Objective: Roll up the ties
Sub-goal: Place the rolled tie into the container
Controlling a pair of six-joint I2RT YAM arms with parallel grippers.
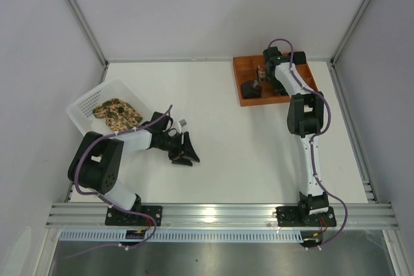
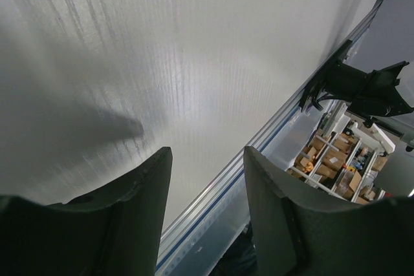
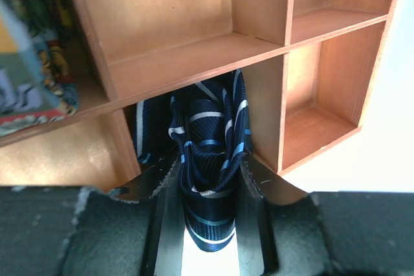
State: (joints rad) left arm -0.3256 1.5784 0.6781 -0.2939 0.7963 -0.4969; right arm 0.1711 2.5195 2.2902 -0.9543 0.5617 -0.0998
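The right tool [image 3: 208, 174] is clamped on the navy tie [image 3: 207, 124] in the orange tray [image 3: 194, 50].
The tie's lower part is hidden in the grip; the left tool [image 2: 207, 159] stands apart, empty; the floral tie [image 1: 116, 112] lies in the white basket [image 1: 87, 98].

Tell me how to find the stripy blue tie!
Look at the orange tray at the far right of the table. The right pincer grips a bunched navy tie in one compartment. Its thin pale-blue stripes set it apart from the colourful printed fabric in a neighbouring compartment.
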